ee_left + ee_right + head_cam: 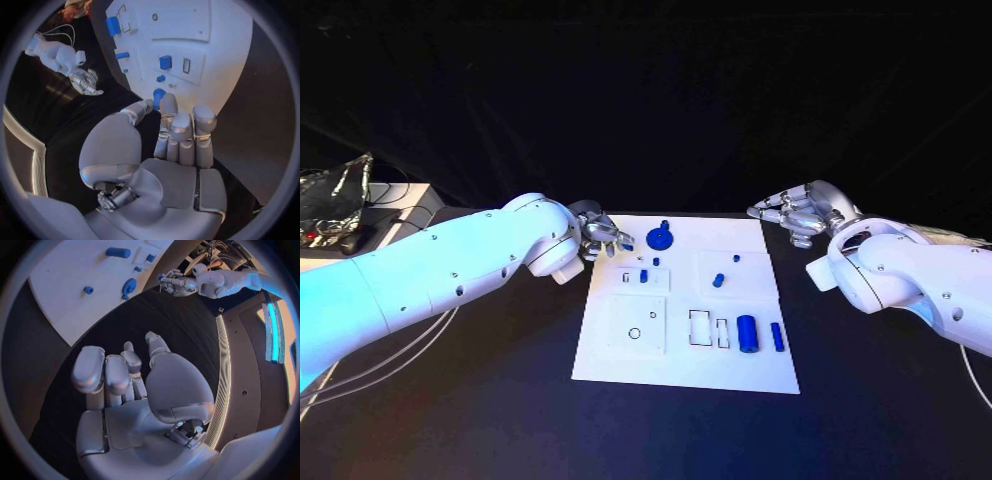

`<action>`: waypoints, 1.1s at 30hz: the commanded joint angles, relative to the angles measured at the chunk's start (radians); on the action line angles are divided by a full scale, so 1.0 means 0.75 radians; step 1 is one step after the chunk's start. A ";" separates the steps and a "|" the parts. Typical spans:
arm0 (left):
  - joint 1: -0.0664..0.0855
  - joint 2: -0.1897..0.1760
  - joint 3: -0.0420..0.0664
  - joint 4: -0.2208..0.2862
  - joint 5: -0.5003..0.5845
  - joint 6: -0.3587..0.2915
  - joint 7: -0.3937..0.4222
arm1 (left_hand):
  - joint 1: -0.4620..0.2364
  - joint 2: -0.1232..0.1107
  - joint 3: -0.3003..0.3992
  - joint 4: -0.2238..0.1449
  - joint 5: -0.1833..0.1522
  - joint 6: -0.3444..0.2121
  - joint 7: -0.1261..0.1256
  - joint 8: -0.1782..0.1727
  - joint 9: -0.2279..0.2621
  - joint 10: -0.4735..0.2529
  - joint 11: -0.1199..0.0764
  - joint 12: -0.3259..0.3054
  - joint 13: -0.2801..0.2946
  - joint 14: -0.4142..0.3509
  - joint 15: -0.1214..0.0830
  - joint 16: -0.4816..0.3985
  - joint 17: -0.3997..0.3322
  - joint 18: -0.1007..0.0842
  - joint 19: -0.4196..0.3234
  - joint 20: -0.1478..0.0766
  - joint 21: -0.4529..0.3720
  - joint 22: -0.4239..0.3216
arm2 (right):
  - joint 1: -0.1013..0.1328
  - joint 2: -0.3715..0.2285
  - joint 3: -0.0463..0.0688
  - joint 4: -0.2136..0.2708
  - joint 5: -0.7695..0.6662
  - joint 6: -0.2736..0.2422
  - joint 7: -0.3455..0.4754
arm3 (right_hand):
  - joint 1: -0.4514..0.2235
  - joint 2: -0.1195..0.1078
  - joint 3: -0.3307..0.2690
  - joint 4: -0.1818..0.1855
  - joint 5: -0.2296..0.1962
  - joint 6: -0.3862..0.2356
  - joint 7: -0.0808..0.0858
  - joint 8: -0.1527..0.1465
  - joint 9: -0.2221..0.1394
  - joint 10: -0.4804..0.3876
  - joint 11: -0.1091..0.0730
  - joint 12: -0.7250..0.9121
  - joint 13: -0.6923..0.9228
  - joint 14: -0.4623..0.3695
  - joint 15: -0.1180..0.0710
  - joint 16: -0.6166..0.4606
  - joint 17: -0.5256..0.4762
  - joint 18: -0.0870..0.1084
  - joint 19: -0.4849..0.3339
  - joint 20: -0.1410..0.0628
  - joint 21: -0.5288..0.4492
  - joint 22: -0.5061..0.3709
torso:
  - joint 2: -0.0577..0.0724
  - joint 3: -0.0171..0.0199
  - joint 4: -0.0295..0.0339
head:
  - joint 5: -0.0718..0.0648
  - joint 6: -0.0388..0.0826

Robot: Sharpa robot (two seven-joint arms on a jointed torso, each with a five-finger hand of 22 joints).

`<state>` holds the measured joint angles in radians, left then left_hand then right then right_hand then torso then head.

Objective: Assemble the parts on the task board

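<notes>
The white task board lies in the middle of the table. At its far edge sits a round blue part, with small blue parts further in. A blue cylinder and a thin blue bar lie near the front right. My left hand hovers at the board's far left corner. It holds a small blue part, and its fingertips are just short of the round blue part. My right hand hangs off the far right corner with loosely bent fingers and is empty.
The board has rectangular slots and a round hole near its front. Bare black table surrounds the board. A white box with cables stands at the far left. Loose cables trail under my left arm.
</notes>
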<state>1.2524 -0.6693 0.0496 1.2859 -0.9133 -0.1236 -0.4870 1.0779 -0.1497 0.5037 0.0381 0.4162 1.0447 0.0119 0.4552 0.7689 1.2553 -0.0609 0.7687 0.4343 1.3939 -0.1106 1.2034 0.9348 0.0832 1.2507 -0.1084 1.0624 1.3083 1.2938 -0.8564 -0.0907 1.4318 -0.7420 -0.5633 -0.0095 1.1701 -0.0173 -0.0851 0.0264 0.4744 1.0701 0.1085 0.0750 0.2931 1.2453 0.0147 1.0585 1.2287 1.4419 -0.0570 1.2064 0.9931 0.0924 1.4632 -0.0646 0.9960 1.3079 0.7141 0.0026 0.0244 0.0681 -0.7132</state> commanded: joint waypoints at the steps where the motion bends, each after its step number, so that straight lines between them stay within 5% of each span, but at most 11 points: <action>1: -0.018 -0.016 -0.005 0.041 -0.052 -0.107 -0.050 | -0.007 0.000 0.236 -0.223 0.009 0.011 -0.002 -0.004 0.006 0.017 -0.006 -0.010 0.005 0.013 0.000 -0.004 0.005 -0.014 0.011 -0.001 0.008 0.012 | 0.000 -0.002 0.000 0.000 -0.011 0.018 0.007 | -0.005 0.009 -0.007 -0.001 0.008 -0.001 0.003 -0.009 -0.001 -0.006 -0.003 0.000 0.002 -0.001 -0.002 -0.001 0.002 0.007 0.091 -0.009 0.001 0.181 | -0.007 0.0011 0.0070 | -0.001 -0.009; 8: -0.050 -0.030 -0.029 0.082 -0.106 -0.153 -0.075 | -0.011 -0.004 0.248 -0.224 0.008 0.012 -0.003 -0.004 0.012 0.021 -0.008 -0.012 0.012 0.016 -0.002 -0.003 0.013 -0.012 0.016 0.000 0.015 0.017 | 0.000 -0.002 0.000 -0.005 -0.016 0.017 0.009 | -0.005 0.009 -0.007 -0.001 0.008 -0.001 0.003 -0.009 -0.001 -0.006 -0.003 0.000 0.002 -0.001 -0.002 -0.001 0.002 0.007 0.091 -0.009 0.001 0.181 | -0.006 0.0013 0.0059 | 0.001 -0.015; 19: -0.061 -0.023 -0.054 0.087 -0.140 -0.101 -0.107 | -0.011 -0.010 0.251 -0.228 0.022 0.018 -0.004 -0.004 0.013 0.027 -0.009 -0.014 0.016 0.018 -0.003 0.000 0.020 -0.014 0.023 -0.002 0.025 0.024 | 0.000 -0.003 0.000 -0.004 -0.017 0.016 0.010 | -0.004 0.006 -0.007 0.000 0.009 -0.002 0.004 -0.008 -0.001 -0.008 -0.003 -0.004 0.001 -0.001 -0.002 -0.003 -0.001 0.007 0.091 -0.009 -0.001 0.180 | -0.006 0.0020 0.0062 | 0.000 -0.025; 33: -0.072 -0.003 -0.065 0.082 -0.187 -0.067 -0.112 | -0.010 -0.011 0.252 -0.229 0.029 0.019 -0.004 -0.004 0.015 0.028 -0.010 -0.015 0.018 0.018 -0.003 0.000 0.021 -0.014 0.025 -0.003 0.029 0.026 | 0.000 -0.004 0.000 -0.002 -0.017 0.019 0.010 | -0.006 0.007 -0.007 0.002 0.008 -0.002 0.004 -0.009 -0.002 -0.007 -0.003 -0.003 0.002 -0.001 -0.002 -0.002 0.000 0.007 0.091 -0.009 -0.001 0.180 | -0.005 0.0018 0.0047 | -0.002 -0.035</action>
<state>1.1990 -0.6741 0.0002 1.3467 -1.0296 -0.1963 -0.5682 1.0636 -0.1640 0.5316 0.0248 0.4321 1.0527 0.0108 0.4526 0.7793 1.2681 -0.0662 0.7635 0.4466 1.4010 -0.1109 1.2034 0.9495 0.0834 1.2638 -0.1125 1.0782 1.3080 1.2938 -0.8591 -0.0909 1.4291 -0.7447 -0.5622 -0.0090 1.1701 -0.0173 -0.0851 0.0264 0.4744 1.0701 0.1085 0.0750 0.2932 1.2454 0.0148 1.0585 1.2285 1.4419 -0.0570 1.2064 0.9931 0.0924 1.4632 -0.0647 0.9960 1.3075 0.7104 0.0040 0.0286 0.0675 -0.7382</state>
